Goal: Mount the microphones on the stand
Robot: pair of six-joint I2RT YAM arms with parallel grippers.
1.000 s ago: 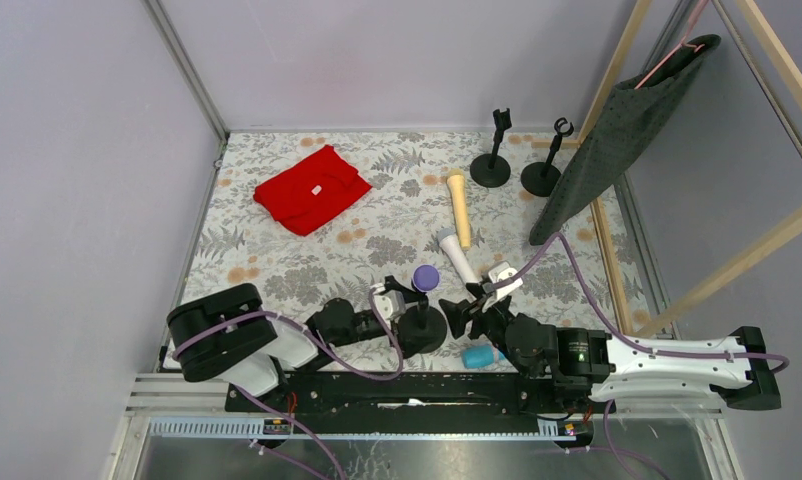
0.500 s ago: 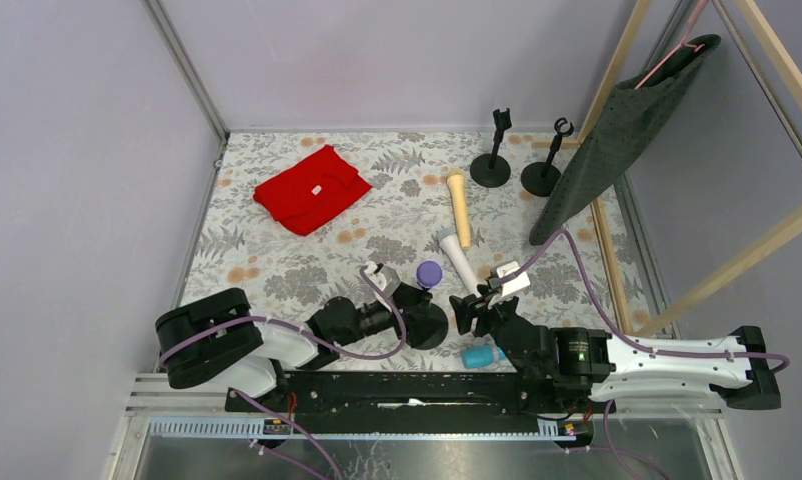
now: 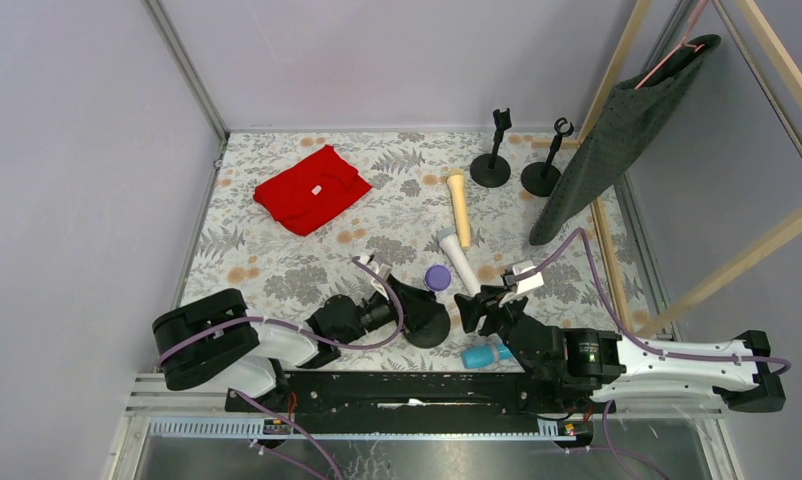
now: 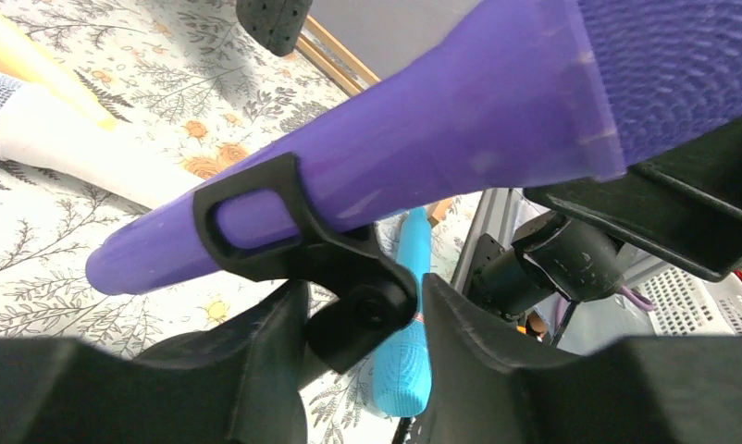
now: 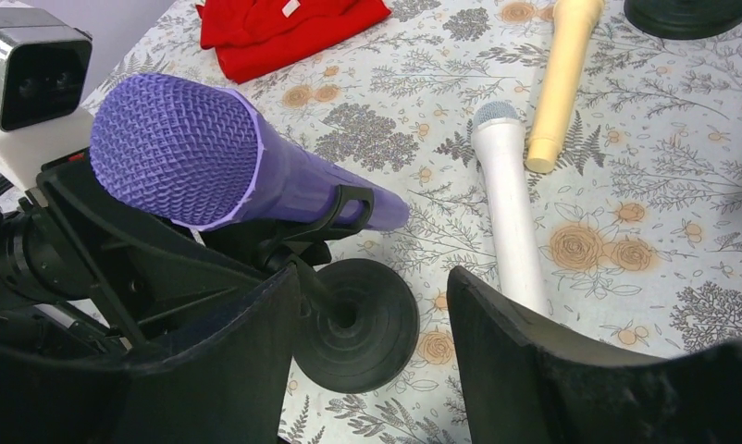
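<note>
Far left on the floral tabletop (image 3: 277, 262): a folded red cloth (image 3: 310, 190), well apart from everything else.

Next, the left arm, stretched low along the near edge, wrist turned inward. Left hand (image 4: 358, 370) held level and pointing at a black stand (image 3: 427, 325). Fingers (image 4: 256, 370) set narrow on either side of the stand's clip joint, just beside it or touching. Impossible to tell whether pressing on it.

In that clip, the purple microphone (image 5: 256, 180), tilted, with the round head raised over the left hand and the slim tail slanting down and away.

Just right of the stand, flat on the tabletop, the white microphone (image 3: 459, 262). Beyond it, the cream-yellow microphone (image 3: 460, 208), its near end beside the white head. Nearer the arm bases, the light blue microphone (image 3: 485, 354), lying just beside the right arm.

Right hand (image 5: 372, 296) well above the tabletop, aimed leftward at the stand's base, fingers moderately apart and holding nothing.

Far back on the right, two further stands (image 3: 492, 165), upright side by side. At the right edge, a dark cloth (image 3: 617, 130) hanging from a wooden frame.
</note>
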